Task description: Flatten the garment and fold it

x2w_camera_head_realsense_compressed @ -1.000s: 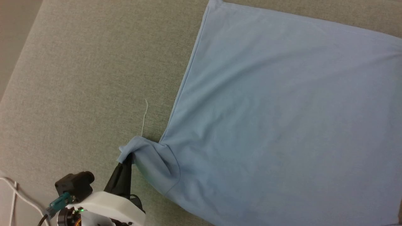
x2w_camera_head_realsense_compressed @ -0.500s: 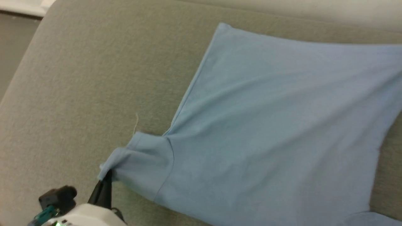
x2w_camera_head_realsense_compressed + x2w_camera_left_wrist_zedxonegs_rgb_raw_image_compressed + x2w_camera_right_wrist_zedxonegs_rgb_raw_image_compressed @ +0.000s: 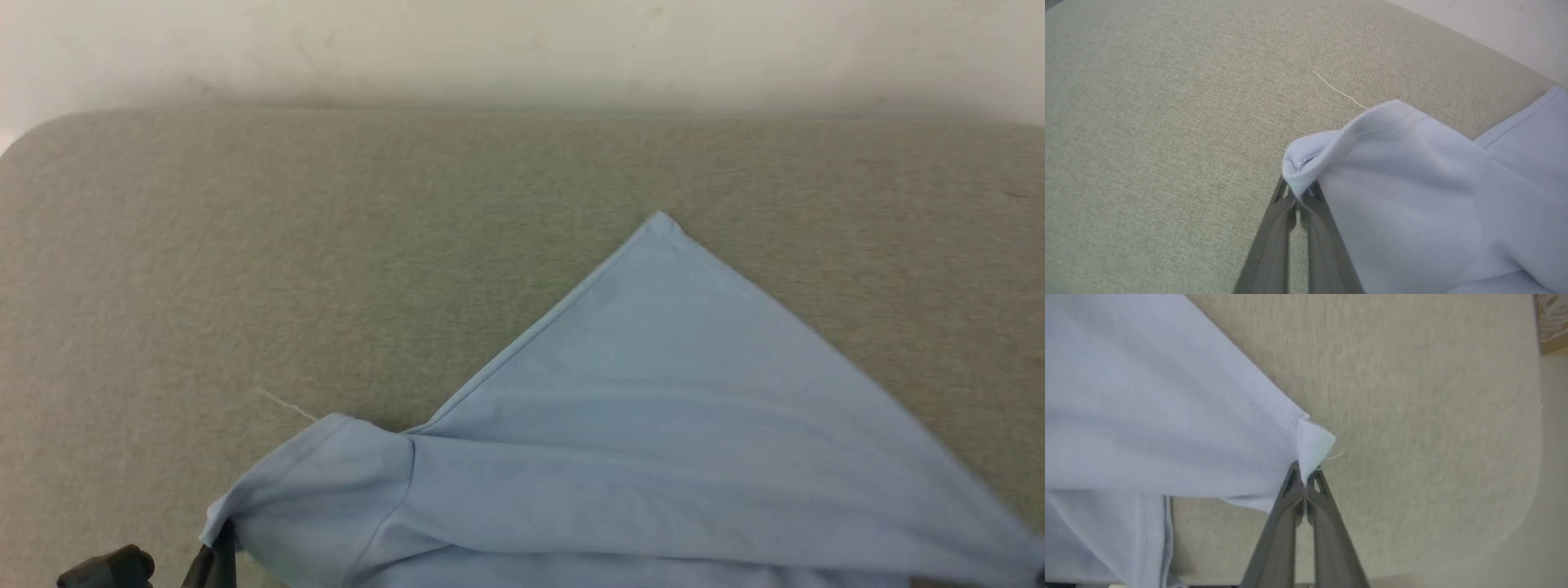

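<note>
The garment (image 3: 653, 425), a light blue knit shirt, lies on the grey-green padded surface (image 3: 326, 245) with one corner pointing to the far side. Its near part is stretched in long creases from side to side. My left gripper (image 3: 219, 554) is at the bottom left, shut on the hem of the short sleeve. In the left wrist view the sleeve (image 3: 1412, 183) bunches over my left gripper (image 3: 1298, 198). In the right wrist view my right gripper (image 3: 1304, 477) is shut on a folded corner of the garment (image 3: 1167, 416). Collar, placket and logo are hidden.
A loose pale thread (image 3: 282, 403) lies on the surface just beyond the sleeve. A pale wall (image 3: 522, 49) runs along the far side. The surface's rounded edge (image 3: 1531, 457) is close to the right of my right gripper, with floor (image 3: 1551, 498) past it.
The head camera has swung up, so the wall has come into view. The garment's right side has been drawn in and its near part is now pulled taut. My left gripper has kept hold of the sleeve.
</note>
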Robot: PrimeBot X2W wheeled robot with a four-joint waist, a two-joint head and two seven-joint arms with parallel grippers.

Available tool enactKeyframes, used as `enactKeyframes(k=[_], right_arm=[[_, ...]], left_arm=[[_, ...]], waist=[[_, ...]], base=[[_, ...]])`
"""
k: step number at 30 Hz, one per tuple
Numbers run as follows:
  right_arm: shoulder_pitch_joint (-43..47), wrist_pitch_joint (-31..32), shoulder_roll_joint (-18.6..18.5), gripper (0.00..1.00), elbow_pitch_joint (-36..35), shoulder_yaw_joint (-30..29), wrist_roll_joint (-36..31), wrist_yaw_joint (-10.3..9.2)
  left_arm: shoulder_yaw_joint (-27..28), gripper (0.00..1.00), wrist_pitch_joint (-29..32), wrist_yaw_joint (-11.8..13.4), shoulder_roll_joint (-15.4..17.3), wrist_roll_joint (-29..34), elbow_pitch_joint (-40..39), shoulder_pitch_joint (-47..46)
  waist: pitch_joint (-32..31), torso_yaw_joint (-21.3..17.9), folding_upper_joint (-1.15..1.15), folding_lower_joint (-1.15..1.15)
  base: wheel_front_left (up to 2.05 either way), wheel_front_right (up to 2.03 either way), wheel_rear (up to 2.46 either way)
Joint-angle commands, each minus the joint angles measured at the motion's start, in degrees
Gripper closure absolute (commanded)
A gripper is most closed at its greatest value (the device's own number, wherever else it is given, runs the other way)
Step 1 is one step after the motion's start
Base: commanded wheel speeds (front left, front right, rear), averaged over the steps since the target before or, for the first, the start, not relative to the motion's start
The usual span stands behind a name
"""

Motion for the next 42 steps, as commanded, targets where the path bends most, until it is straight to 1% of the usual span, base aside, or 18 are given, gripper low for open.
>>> enactKeyframes(k=[1, 3, 5, 6, 7, 8, 11, 12, 16, 18, 19, 22, 26, 28, 33, 36, 40, 42], right_arm=[[3.93, 1.37, 3.97, 1.0, -2.19, -1.32, 0.42, -0.1], [8.68, 3.38, 8.98, 1.0, -4.58, -3.11, 0.54, -0.1], [11.85, 4.88, 13.2, 1.0, -6.54, -4.3, 0.45, -0.1], [12.74, 4.93, 14.76, 0.86, -7.51, -4.67, 0.33, -0.1], [13.26, 4.94, 16.37, 0.51, -8.15, -5.11, 0.66, -0.1], [13.56, 4.89, 17.34, 0.0, -8.85, -5.05, 1.03, -0.1], [11.45, 0.68, 18.1, 0.0, -10.93, -5.88, 0.83, -0.1], [10.11, -1.1, 17.81, 0.0, -11.33, -5.97, 0.6, -0.1], [0.89, -11.93, 16.1, 0.0, -10.75, -5.93, -1.47, -0.1], [-4.6, -16.3, 15.05, 0.0, -8.55, -3.56, -1.69, -0.1], [-7.29, -17.49, 14.25, 0.0, -6.7, -1.67, -2.08, -0.1], [-16.43, -18.78, 12.87, 0.0, -0.42, 4.53, -1.42, -0.1], [-29.04, -16.78, 11.54, 0.0, 9.51, 12.5, -0.07, -0.1], [-34.53, -14.45, 10.84, 0.0, 14.65, 16.21, 1.18, -0.1], [-45.33, -6.99, 9.36, 0.0, 25.62, 22.54, 4.98, -0.1], [-49.74, -3.56, 8.32, 0.0, 29.81, 26.09, 6.09, -0.1], [-53.8, -0.14, 7.46, 0.0, 34.1, 30.75, 6.83, -0.1], [-54.47, 0.57, 7.5, 0.0, 35.05, 31.57, 7.38, -0.1]], left_arm=[[0.41, 1.0, 0.21, 0.43, 0.45, -0.16, -0.3, 0.44], [0.47, 1.0, 0.54, 0.55, 0.81, -0.1, -0.46, 0.56], [0.66, 1.0, 0.79, 0.76, 1.14, -0.08, -0.64, 0.73], [0.73, 1.0, 0.91, 0.87, 1.29, -0.05, -0.72, 0.81], [0.77, 1.0, 1.04, 0.96, 1.37, -0.07, -0.83, 0.86], [0.8, 1.0, 1.14, 1.05, 1.4, -0.11, -0.98, 0.87], [0.57, 1.0, 1.61, 1.35, 1.88, 0.34, -1.35, 0.9], [0.51, 1.0, 1.7, 1.49, 1.9, 0.43, -1.58, 0.81], [0.22, 1.0, 1.98, 1.86, 2.07, 0.88, -2.69, 0.16], [0.07, 1.0, 1.98, 1.97, 2.02, 1.04, -3.45, -0.45], [-0.12, 1.0, 1.98, 1.93, 2.08, 1.23, -3.76, -0.77], [-0.7, 1.0, 2.15, 1.72, 2.33, 1.75, -4.44, -1.96], [-2.08, 1.0, 2.44, 1.12, 2.1, 2.32, -4.8, -4.51], [-3.01, 1.0, 2.65, 0.63, 1.87, 2.6, -4.73, -6.19], [-5.57, 1.0, 2.76, -1.2, 1.02, 3.27, -3.61, -10.84], [-6.4, 1.0, 2.2, -1.93, 0.13, 3.24, -2.34, -12.73], [-7.02, 1.0, 1.18, -2.72, -0.96, 2.84, -0.59, -13.97], [-7.14, 1.0, 0.93, -2.93, -1.19, 2.74, -0.14, -14.25]], waist=[[-3.02, -4.03, 0.0, 0.01], [-2.95, -4.42, 0.0, 0.01], [-2.75, -4.97, 0.0, 0.01], [-2.7, -5.18, 0.0, 0.01], [-2.66, -5.32, 0.0, 0.01], [-2.62, -5.47, 0.0, 0.01], [-2.38, -5.81, 0.0, 0.01], [-2.2, -5.87, 0.0, 0.01], [-0.96, -5.71, 0.0, 0.01], [0.23, -5.39, 0.0, 0.01], [0.82, -5.21, 0.0, 0.01], [2.97, -4.1, 0.0, 0.01], [5.58, -1.39, 0.0, 0.01], [6.75, 0.23, 0.0, 0.01], [9.15, 4.09, 0.0, 0.01], [10.15, 5.54, 0.0, 0.01], [11.33, 6.33, 0.0, 0.01], [11.54, 6.43, 0.0, 0.01]], base=[[0.0, 0.0, 0.0], [0.0, 0.0, 0.0], [0.0, 0.0, 0.0], [0.0, 0.0, 0.0], [0.0, 0.0, 0.0], [0.0, 0.0, 0.0], [0.0, 0.0, 0.0], [0.0, 0.0, 0.0], [0.0, 0.0, 0.0], [0.0, 0.0, 0.0], [0.0, 0.0, 0.0], [0.0, 0.0, 0.0], [0.0, 0.0, 0.0], [0.0, 0.0, 0.0], [0.0, 0.0, 0.0], [0.0, 0.0, 0.0], [0.0, 0.0, 0.0], [0.0, 0.0, 0.0]])
